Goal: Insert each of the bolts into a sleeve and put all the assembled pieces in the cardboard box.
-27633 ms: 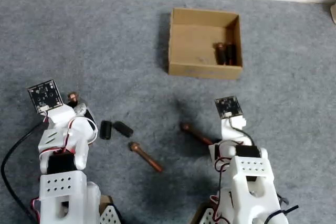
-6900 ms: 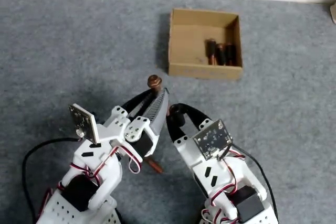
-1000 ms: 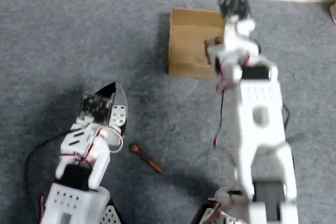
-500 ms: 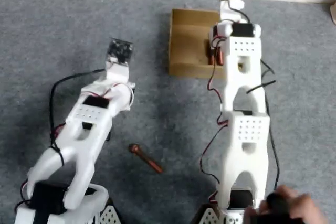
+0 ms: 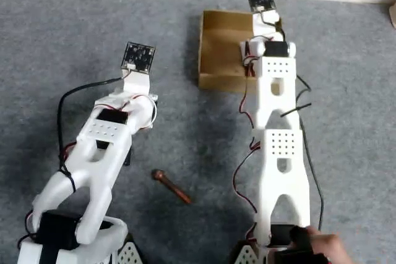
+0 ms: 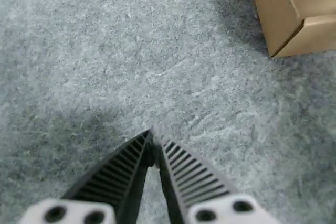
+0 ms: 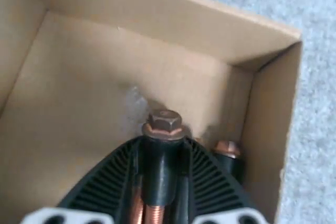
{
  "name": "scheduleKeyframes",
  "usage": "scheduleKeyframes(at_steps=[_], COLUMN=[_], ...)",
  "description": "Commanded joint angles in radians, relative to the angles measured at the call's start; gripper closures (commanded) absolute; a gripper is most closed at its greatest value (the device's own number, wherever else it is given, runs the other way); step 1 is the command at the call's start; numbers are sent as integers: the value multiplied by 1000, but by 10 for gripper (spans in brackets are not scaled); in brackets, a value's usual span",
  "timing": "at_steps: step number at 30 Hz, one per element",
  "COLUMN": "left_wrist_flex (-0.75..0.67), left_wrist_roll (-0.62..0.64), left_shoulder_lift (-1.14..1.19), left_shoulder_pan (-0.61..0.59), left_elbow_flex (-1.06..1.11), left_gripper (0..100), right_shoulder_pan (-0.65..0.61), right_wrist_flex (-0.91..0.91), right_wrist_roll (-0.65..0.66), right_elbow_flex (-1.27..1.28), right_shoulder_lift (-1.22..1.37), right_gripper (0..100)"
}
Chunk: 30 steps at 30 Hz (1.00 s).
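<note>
My right gripper [image 7: 163, 142] is shut on an assembled piece: a copper bolt [image 7: 164, 121] inside a black sleeve [image 7: 157, 179]. It hangs inside the cardboard box [image 7: 94, 93], just above the floor. Another assembled piece [image 7: 227, 150] lies beside it against the box wall. From above, the right arm [image 5: 275, 78] stretches over the box [image 5: 216, 41]. My left gripper [image 6: 152, 142] is shut on nothing, its tips low over the carpet, with the box corner [image 6: 294, 19] off to one side. A loose copper bolt [image 5: 172, 186] lies on the carpet between the arm bases.
Grey carpet covers the table. The left arm [image 5: 111, 134] reaches out to the left of the box. A small black thing [image 5: 128, 157] peeks out at that arm's edge; I cannot tell whether it is a sleeve. A person's hand [image 5: 325, 245] is at the right arm's base.
Within the last second the left arm stayed nearly still over the carpet with its gripper shut. The right arm, holding the piece, moved forward from the carpet to over the box.
</note>
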Motion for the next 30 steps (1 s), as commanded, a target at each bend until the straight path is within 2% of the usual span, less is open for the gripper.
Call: scheduleKeyframes(at_steps=[1, 4, 6, 10, 20, 28, 30], left_wrist_flex=[5, 5, 5, 5, 9, 12, 72], left_wrist_roll=[5, 5, 5, 5, 9, 77, 77], left_shoulder_lift=[-2, -2, -2, -2, -22, -387, -503], left_shoulder_pan=[-13, -12, -10, -15, -42, -216, -255], left_elbow_flex=[-48, -48, -47, -48, -50, 81, 91], left_gripper=[993, 993, 993, 993, 993, 993, 993], right_shoulder_pan=[-16, -16, -15, -21, -24, -51, -56], right_wrist_flex=[81, 134, 186, 302, 547, 567, 568], right_wrist_roll=[8, 12, 12, 8, 6, 6, 6], right_elbow_flex=[-41, -48, -117, -311, -268, -260, -249], right_shoulder_lift=[-15, -16, -16, -47, -381, -694, -779], right_gripper=[833, 661, 607, 606, 606, 606, 607])
